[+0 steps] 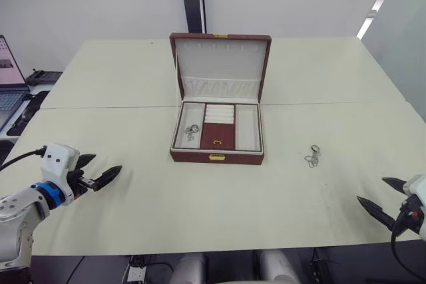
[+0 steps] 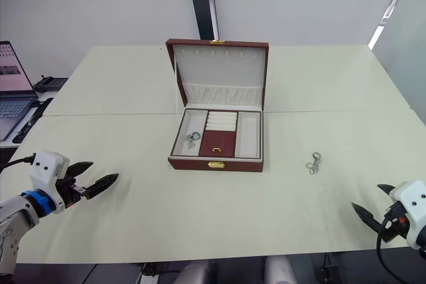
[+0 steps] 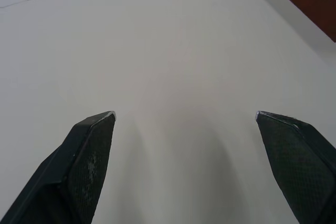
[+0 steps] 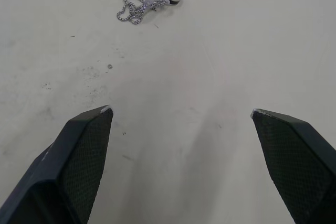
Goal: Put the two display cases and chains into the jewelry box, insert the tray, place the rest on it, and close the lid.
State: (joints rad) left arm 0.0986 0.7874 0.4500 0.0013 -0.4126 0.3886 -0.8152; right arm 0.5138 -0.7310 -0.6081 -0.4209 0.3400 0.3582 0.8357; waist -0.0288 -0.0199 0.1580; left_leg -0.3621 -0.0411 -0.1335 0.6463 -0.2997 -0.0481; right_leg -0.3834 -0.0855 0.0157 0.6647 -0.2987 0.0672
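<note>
Pale worktop (image 1: 133,204). Jewelry box (image 1: 217,156) sits centre, lid (image 1: 220,64) raised upright, cream lining showing. Tray (image 1: 247,128) seated inside the box, dark red centre section; one silver chain (image 1: 192,132) in its left compartment. Second chain (image 1: 313,157) with a ring lies on the worktop, right of the box, well apart. Left tool (image 1: 100,175) near left front edge, fingers apart, empty. Right tool (image 1: 383,199) at right front edge, fingers apart, empty.

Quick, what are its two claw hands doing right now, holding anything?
Left gripper: open, holding nothing, over the bare table.
Right gripper: open, holding nothing; a silver chain lies on the table ahead of it.
</note>
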